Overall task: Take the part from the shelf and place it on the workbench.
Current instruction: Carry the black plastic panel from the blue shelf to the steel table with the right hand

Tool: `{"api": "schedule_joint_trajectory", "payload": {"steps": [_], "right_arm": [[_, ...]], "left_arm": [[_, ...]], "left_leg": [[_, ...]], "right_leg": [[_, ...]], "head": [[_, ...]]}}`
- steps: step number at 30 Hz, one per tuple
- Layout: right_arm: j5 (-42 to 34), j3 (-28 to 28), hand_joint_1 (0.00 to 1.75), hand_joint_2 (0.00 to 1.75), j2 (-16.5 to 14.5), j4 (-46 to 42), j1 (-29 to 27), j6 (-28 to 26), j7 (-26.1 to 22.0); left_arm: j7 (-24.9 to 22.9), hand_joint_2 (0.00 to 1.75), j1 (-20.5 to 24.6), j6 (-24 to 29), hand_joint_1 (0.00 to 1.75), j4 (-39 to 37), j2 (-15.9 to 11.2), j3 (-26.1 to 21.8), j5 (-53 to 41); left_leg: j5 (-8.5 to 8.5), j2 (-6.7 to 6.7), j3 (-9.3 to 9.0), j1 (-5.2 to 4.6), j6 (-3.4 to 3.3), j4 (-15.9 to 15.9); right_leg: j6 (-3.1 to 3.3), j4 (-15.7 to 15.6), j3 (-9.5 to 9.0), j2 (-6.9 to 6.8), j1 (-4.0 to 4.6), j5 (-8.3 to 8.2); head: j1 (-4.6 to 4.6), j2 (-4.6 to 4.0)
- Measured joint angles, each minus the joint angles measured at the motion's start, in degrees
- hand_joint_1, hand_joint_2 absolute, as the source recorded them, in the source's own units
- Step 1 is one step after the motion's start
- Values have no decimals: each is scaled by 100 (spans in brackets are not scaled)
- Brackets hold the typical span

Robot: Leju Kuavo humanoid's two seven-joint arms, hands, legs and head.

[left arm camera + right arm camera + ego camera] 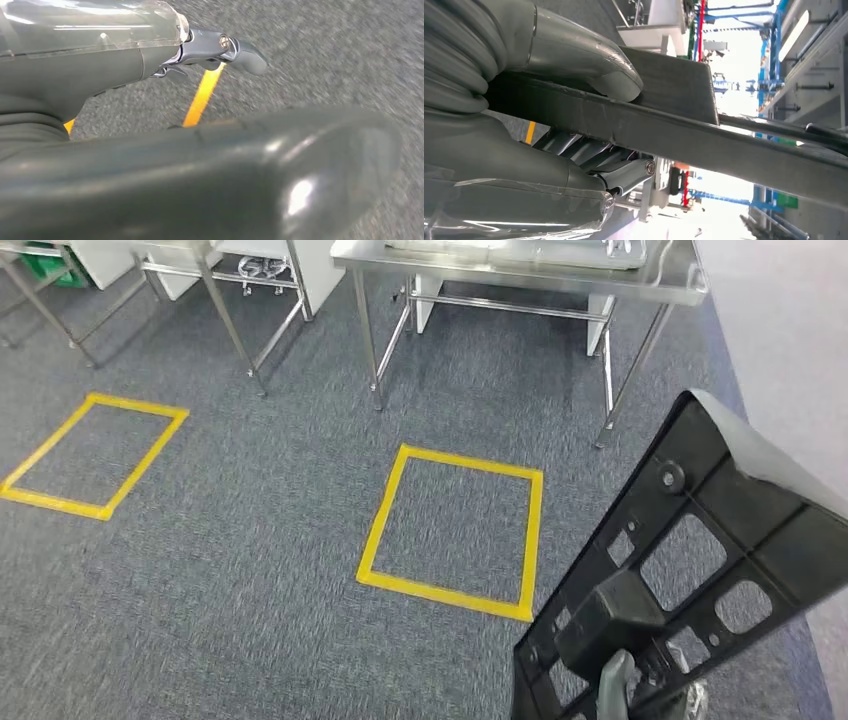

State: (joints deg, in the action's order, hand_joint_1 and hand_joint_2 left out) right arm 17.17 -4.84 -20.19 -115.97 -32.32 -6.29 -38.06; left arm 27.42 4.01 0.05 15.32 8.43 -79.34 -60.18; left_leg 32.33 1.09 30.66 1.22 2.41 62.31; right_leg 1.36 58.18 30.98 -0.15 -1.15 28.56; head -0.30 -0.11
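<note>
On grey carpet, yellow tape squares, steel tables.

The part is black, with a paler grey sheen along its upper edge. The right hand is grey, its thumb lighter and its fingers darker, under a clear glossy cover. The left hand is the same grey, with a dark thumb catching white glints. The carpet is speckled blue-grey. Two squares of yellow tape are marked on it. The surface is bare silvery steel on steel legs. A green bin sits at the far left.
</note>
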Motion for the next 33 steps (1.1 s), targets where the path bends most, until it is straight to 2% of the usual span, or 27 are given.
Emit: {"api": "schedule_joint_trajectory", "payload": {"steps": [2,3,4,5,7,8,9,12,14,15,17,18,19,20,21,22,23,24,25,26,28,29,30,31,33], "right_arm": [[15,-1,175,175,-5,3,0,-3,1],[23,-1,175,175,-5,5,-2,-4,1],[30,-2,175,175,-5,8,-2,-5,1],[37,-2,175,175,-5,12,-2,-7,1],[44,-5,175,175,-7,18,-2,-13,1],[50,-7,175,175,-8,21,1,-18,1],[55,-9,175,175,-11,24,3,-27,1],[81,-14,175,175,-16,31,7,-70,1],[111,-15,175,175,-15,33,15,-101,-4],[128,-15,175,175,-15,33,23,-111,-7],[158,-14,175,175,-14,33,34,-127,-12],[169,-14,175,175,-14,33,33,-136,-11],[178,-14,175,175,-13,33,32,-147,-11],[186,-14,175,175,-13,33,31,-163,-10],[192,-14,175,175,-12,33,31,-179,-11],[201,-14,175,175,-11,33,31,-197,-11],[209,-14,175,175,-9,33,33,-210,-9],[216,-15,175,175,-6,33,34,-220,-10],[223,-17,175,175,-3,29,33,-230,-9],[228,-23,175,175,0,25,34,-239,-7],[234,-34,175,175,3,11,37,-265,-5],[236,-38,175,175,4,2,41,-275,-8],[237,-40,175,175,4,-9,46,-283,-10],[239,-43,175,175,4,-20,47,-287,-11],[218,-48,175,175,5,-28,50,-279,-1]], "left_arm": [[-5,0,-15,-4,0,0,-1,1,-1],[-9,0,-27,-6,0,0,-1,1,-2],[-13,0,-40,-8,0,0,-2,0,-2],[-15,0,-52,-11,0,0,-3,-1,-2],[-20,0,-66,-16,0,0,-14,-1,-2],[-24,0,-67,-20,0,0,-25,-1,-1],[-29,0,-61,-26,0,0,-35,-1,0],[-39,0,-45,-51,0,0,-49,-1,1],[-40,0,-52,-64,0,1,-50,-2,1],[-40,0,-52,-69,0,1,-51,-3,1],[-42,0,-54,-76,0,1,-52,-3,1],[-42,0,-59,-80,0,1,-52,-3,1],[-43,0,-65,-84,0,1,-52,-3,1],[-44,0,-70,-86,0,1,-51,-3,1],[-45,0,-72,-87,0,1,-49,-3,1],[-46,0,-73,-88,0,0,-48,-3,0],[-47,0,-73,-90,0,0,-48,-3,-1],[-48,0,-67,-91,0,0,-48,-3,-1],[-49,0,-61,-92,0,0,-50,-3,-2],[-48,0,-54,-94,0,0,-51,-4,-2],[-51,0,-36,-96,0,0,-51,-5,-3],[-52,0,-24,-98,0,0,-51,-4,-3],[-54,0,-9,-99,0,0,-51,-4,-4],[-55,0,3,-100,0,0,-52,-3,-6],[-58,0,3,-102,0,0,-52,-3,-13]], "left_leg": [[280,-47,492,-1,14,820],[312,-53,706,-1,14,1112],[215,-54,833,-4,4,1200],[-2,-56,850,-9,-17,1057],[-539,-69,653,-37,-102,363],[-680,-77,528,-61,-152,47],[-717,-78,443,-87,-193,-147],[-603,-78,310,-106,-280,-347],[-559,-85,130,-72,-346,-473],[-529,-88,27,-59,-368,-525],[-435,-85,-108,-57,-388,-562],[-378,-86,-168,-55,-380,-566],[-316,-88,-233,-51,-369,-566],[-251,-90,-312,-44,-354,-566],[-183,-92,-401,-33,-334,-566],[-113,-92,-487,-22,-307,-568],[-46,-92,-574,-14,-272,-569],[20,-86,-647,-10,-229,-580],[73,-74,-727,-12,-184,-603],[89,-65,-805,-17,-136,-607],[83,-48,-920,-13,-61,-542],[83,-53,-878,-7,-42,-373],[137,-58,-748,2,-32,-116],[245,-65,-523,9,-23,240],[570,-71,24,13,2,935]], "right_leg": [[52,-2,-71,22,25,69],[62,-2,-118,45,40,110],[66,-2,-179,72,53,159],[64,-2,-255,100,65,214],[49,-8,-420,139,78,339],[24,-12,-479,155,82,396],[-7,-25,-516,165,79,439],[-132,15,-573,163,77,418],[-210,325,-464,123,75,370],[-241,608,-297,103,68,415],[-295,1235,188,80,40,657],[-312,1452,421,76,23,781],[-328,1526,583,70,6,826],[-344,1430,657,59,-10,751],[-359,1167,642,44,-24,540],[-367,817,569,15,-31,223],[-356,523,507,-26,-24,-5],[-317,328,456,-64,-3,-141],[-264,240,423,-89,18,-190],[-202,234,401,-93,36,-121],[-88,183,258,-46,35,-103],[-42,158,185,-29,29,-83],[-2,139,124,-16,25,-64],[27,123,85,-11,24,-33],[52,119,19,43,29,37]], "head": [[-15,1],[-14,1],[-14,1],[-14,1],[-9,1],[-6,1],[0,1],[8,1],[27,1],[38,1],[57,0],[57,1],[57,1],[57,1],[58,1],[60,1],[58,1],[59,1],[62,1],[62,1],[67,1],[51,1],[31,1],[12,1],[-16,1]]}}
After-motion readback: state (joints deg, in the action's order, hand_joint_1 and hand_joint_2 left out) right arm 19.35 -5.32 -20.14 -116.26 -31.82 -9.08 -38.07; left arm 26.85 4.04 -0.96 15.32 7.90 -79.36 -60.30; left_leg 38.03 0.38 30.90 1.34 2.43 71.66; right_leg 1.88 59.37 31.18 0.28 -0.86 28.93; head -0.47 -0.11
